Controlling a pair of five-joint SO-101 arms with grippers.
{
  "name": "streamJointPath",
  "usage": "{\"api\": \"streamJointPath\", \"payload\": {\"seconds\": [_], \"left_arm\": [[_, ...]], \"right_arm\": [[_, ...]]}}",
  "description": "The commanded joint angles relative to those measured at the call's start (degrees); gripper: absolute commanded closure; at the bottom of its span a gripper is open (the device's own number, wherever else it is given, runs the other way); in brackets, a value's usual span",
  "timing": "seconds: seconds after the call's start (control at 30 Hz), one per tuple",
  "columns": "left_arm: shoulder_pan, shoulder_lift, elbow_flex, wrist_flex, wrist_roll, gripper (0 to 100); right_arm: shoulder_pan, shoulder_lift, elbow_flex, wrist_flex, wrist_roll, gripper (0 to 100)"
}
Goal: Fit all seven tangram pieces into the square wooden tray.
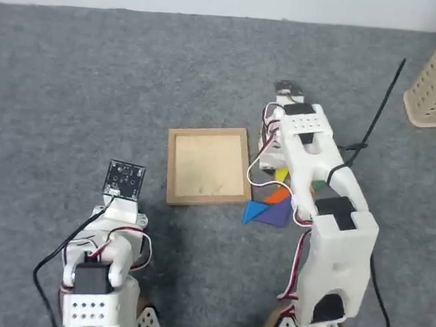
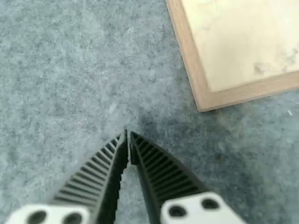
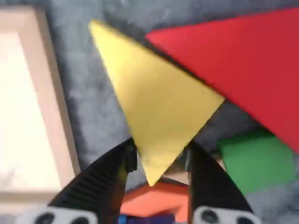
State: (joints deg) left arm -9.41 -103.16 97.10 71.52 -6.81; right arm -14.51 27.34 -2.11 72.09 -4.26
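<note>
Right gripper (image 3: 160,157) pinches the yellow triangle (image 3: 154,102); from above its arm (image 1: 318,166) covers that grip. Left gripper (image 2: 128,138) closed, empty.

Left gripper (image 2: 127,136) hangs low, fingers pressed together; right gripper (image 3: 159,154), arm stretched forward, pinches a yellow triangle (image 3: 154,102).

White arms (image 1: 335,245), black ribbed tool fingers (image 2: 159,172), red-black cables (image 1: 297,265).

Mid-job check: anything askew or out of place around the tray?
Nothing looks damaged. The wooden tray lies flat. The loose pieces overlap in a heap beside it, and the right gripper pinches the yellow triangle by one corner.
</note>
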Motion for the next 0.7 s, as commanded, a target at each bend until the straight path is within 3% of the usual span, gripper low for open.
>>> {"api": "streamJointPath", "payload": {"seconds": [0.0,0.27,0.67], "left_arm": [[-0.26,0.00,-0.48,0.26,-0.53,99],[-0.26,0.00,-0.48,0.26,-0.53,99],[-0.26,0.00,-0.48,0.26,-0.53,99]], "right_arm": [[-1.27,-7.25,-4.31,3.12,6.42,74.7],[0.22,-4.53,-6.59,-2.68,16.53,74.2],[0.31,4.97,-6.86,-6.81,17.14,74.5]]}}
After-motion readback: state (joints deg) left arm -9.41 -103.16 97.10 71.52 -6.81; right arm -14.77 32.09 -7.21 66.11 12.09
